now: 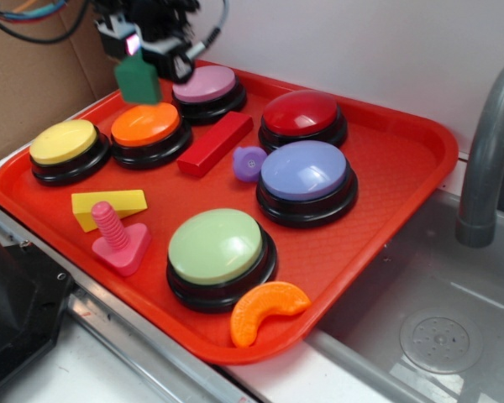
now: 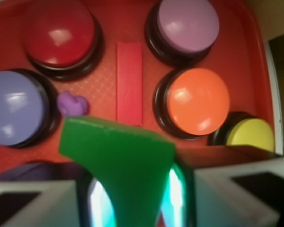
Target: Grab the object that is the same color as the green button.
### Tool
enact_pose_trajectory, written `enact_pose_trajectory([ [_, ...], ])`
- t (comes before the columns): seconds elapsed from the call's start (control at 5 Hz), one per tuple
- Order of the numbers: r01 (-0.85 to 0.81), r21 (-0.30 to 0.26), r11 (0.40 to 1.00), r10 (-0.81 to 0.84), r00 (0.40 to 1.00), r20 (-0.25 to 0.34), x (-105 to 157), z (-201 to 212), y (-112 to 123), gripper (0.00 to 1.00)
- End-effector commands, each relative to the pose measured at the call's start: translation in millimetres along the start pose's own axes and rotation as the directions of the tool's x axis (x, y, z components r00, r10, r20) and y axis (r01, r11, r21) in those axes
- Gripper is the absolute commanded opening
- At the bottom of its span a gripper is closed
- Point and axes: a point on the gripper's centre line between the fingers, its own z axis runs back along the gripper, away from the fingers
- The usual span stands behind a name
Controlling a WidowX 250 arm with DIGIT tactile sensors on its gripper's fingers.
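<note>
We are holding the dark green block clamped in the gripper, lifted clear of the red tray above the orange button and the pink-lavender button. The green button is sitting near the tray's front edge, well apart from the block.

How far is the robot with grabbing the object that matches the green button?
Done: the gripper is shut on the green block and holds it above the red tray, near the orange button. The wrist view shows the block between the jaws. The green button sits untouched. Nothing obvious is left.
</note>
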Motion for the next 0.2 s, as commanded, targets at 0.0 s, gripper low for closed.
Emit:
enact_pose_trajectory([
  [0.0,-0.136,-0.022,0.990,0.138,0.984,0.114,0.0,23.8,14.5,0.00],
])
